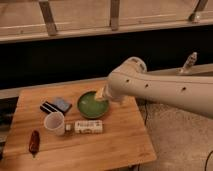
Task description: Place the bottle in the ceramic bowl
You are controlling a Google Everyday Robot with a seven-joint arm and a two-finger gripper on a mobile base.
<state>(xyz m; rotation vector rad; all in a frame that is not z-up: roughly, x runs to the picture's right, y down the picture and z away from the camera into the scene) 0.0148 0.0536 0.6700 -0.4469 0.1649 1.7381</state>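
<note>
The bottle (88,127) lies on its side on the wooden table (115,145), with its pale cap pointing left toward the white cup. It sits just in front of the ceramic bowl (90,105), a green glossy bowl near the table's middle back. My gripper (102,94) is at the end of the white arm (165,90), which reaches in from the right. The gripper hangs over the bowl's right rim, above and behind the bottle. Part of the bowl's right side is hidden by the gripper.
A white cup (54,122) stands left of the bottle. A dark flat packet (55,106) lies left of the bowl. A reddish-brown object (34,142) lies near the table's front left edge. A dark wall and a railing run behind the table.
</note>
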